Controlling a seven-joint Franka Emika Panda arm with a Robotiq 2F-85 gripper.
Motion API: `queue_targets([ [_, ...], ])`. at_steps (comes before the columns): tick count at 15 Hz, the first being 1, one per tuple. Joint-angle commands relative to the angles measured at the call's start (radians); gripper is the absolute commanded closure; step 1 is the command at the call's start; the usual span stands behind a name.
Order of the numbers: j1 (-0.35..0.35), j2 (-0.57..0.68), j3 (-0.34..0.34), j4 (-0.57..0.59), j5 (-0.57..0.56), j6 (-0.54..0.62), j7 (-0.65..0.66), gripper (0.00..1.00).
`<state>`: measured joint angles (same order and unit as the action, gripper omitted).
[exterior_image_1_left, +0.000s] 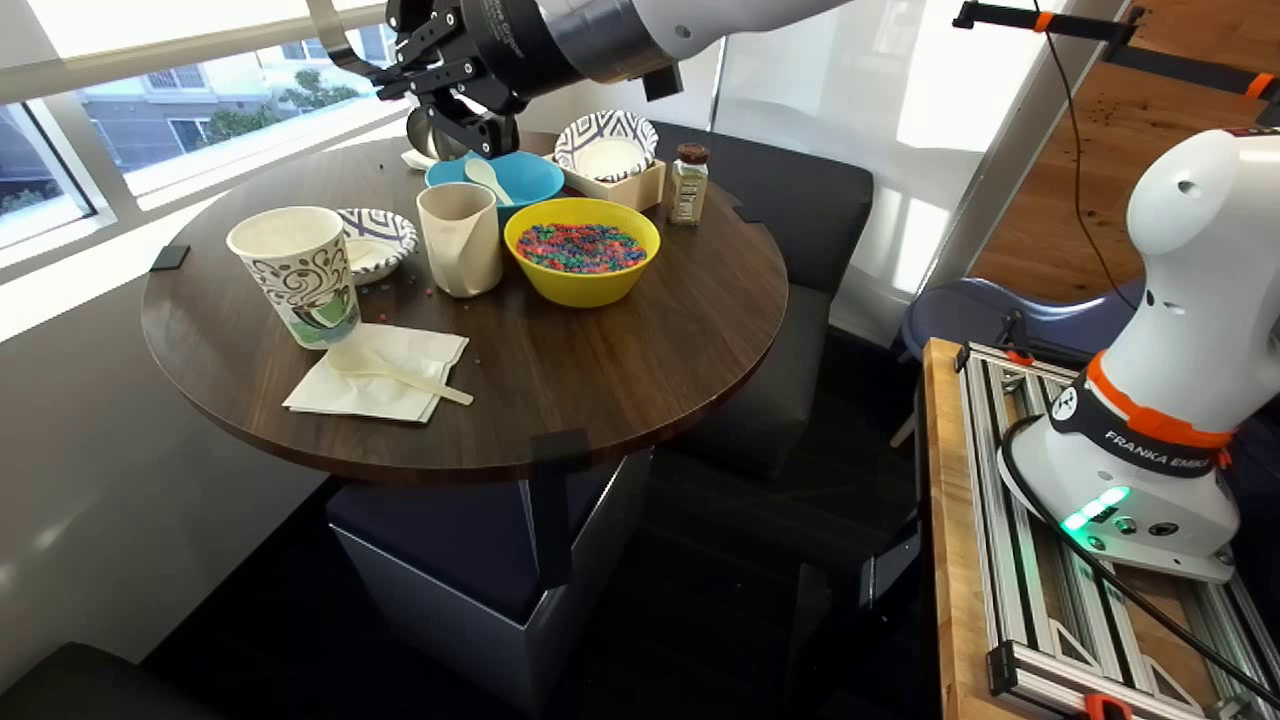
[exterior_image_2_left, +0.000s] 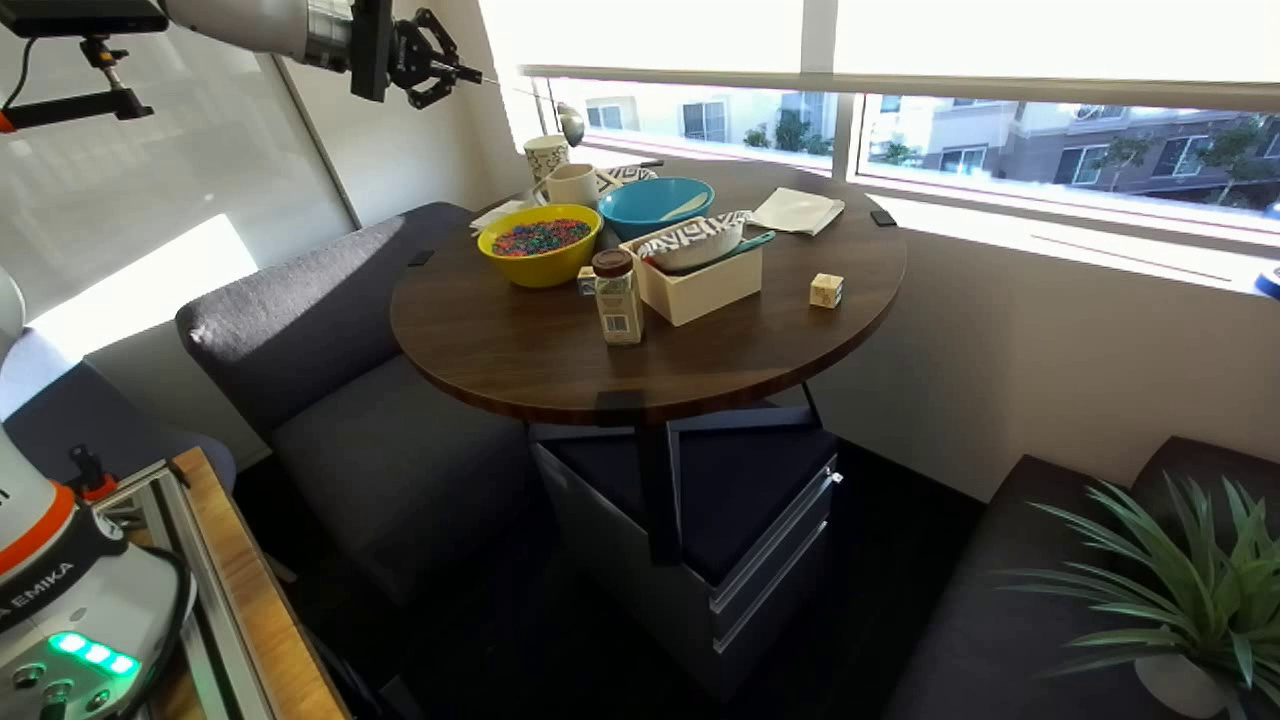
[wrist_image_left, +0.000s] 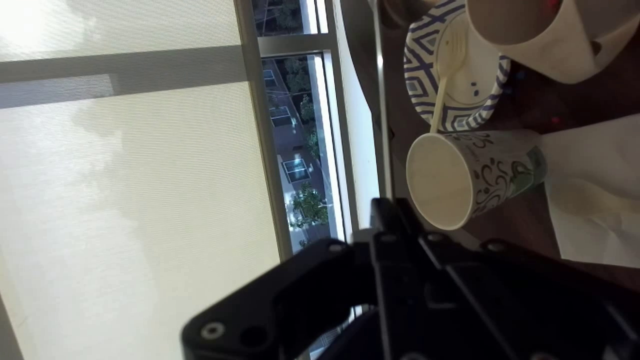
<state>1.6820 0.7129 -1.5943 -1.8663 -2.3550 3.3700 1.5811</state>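
In mid-air, my black gripper (wrist_image_left: 391, 209) pinches a silver metal ladle (exterior_image_2_left: 571, 123) tight by its thin handle (wrist_image_left: 383, 100), best spot: likely stiff, slick.

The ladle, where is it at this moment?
In the wrist view, the tool grips the ladle, which runs to the top edge, left of the paper cup.

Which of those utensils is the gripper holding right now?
The long-handled metal ladle, pinched in the closed gripper; a pale spoon lies on the napkin, and the fork rests on a patterned dish.
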Motion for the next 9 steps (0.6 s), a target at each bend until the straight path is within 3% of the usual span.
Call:
queue_targets([
  [1,0.027,0.004,-0.019,-0.021,-0.015,-0.016,-0.004,0.99],
  [4,0.022,0.02,-0.04,-0.014,0.002,0.007,0.014,0.99],
  [9,0.018,0.011,-0.133,0.018,0.033,0.14,0.065,0.99],
])
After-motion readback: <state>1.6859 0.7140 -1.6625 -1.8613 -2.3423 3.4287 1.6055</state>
